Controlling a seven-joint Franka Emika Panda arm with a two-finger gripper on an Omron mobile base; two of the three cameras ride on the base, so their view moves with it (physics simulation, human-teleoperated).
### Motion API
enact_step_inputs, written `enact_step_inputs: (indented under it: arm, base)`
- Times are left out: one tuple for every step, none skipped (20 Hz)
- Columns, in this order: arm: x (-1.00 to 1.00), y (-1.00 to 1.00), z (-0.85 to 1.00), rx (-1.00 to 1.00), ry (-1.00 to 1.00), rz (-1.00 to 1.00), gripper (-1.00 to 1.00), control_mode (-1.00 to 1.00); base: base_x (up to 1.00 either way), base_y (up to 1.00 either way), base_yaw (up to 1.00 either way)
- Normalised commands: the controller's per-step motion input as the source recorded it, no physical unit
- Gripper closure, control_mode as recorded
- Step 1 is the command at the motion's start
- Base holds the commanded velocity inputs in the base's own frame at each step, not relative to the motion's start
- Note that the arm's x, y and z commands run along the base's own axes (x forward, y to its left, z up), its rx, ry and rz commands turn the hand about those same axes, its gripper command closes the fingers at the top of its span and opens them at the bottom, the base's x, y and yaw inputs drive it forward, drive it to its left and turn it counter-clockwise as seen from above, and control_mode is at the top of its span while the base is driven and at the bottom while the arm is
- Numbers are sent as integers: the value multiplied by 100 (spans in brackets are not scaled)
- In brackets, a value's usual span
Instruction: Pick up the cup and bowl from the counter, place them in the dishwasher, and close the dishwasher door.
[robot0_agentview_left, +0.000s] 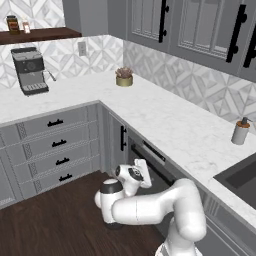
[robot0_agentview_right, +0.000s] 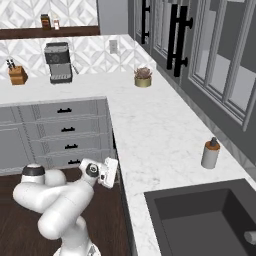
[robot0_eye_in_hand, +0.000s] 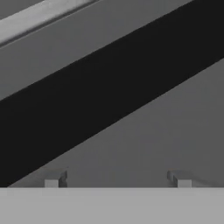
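My gripper (robot0_eye_in_hand: 116, 179) is open, its two tips wide apart with nothing between them, close in front of the dishwasher door (robot0_eye_in_hand: 144, 135). Across the hand view a wide black band (robot0_eye_in_hand: 100, 92) runs diagonally over that flat grey panel. From the left base view the hand (robot0_agentview_left: 142, 171) is low, under the counter (robot0_agentview_left: 165, 120) edge, against the dishwasher (robot0_agentview_left: 157, 167) front with its black bar handle (robot0_agentview_left: 152, 152). The door stands upright in line with the cabinets. The same hand (robot0_agentview_right: 109, 172) shows beside the counter edge in the right base view. The cup and the bowl are out of view.
A coffee machine (robot0_agentview_left: 30, 70) and a potted plant (robot0_agentview_left: 124, 77) stand at the back of the counter, with a soap dispenser (robot0_agentview_left: 240, 131) beside the dark sink (robot0_agentview_left: 240, 177). Grey drawers (robot0_agentview_left: 57, 145) fill the left run above the wood floor (robot0_agentview_left: 55, 220). A knife block (robot0_agentview_right: 17, 74) sits far left.
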Motion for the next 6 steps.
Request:
enact_step_inputs:
  arm:
    - [48, -100, 0, -12, -14, -18, -100, -100]
    - [54, -100, 0, -10, -9, -18, -100, -100]
    - [55, -100, 1, -7, -3, -19, -100, -100]
    - [51, -100, 12, -3, 0, -21, -100, -100]
    - [74, -95, 48, 0, 0, -27, -100, -100]
    - [74, -94, 68, 3, 0, -21, -100, -100]
  base:
    - [0, 0, 0]
    - [0, 0, 0]
    - [0, 0, 0]
    - [0, 0, 0]
    - [0, 0, 0]
    - [0, 0, 0]
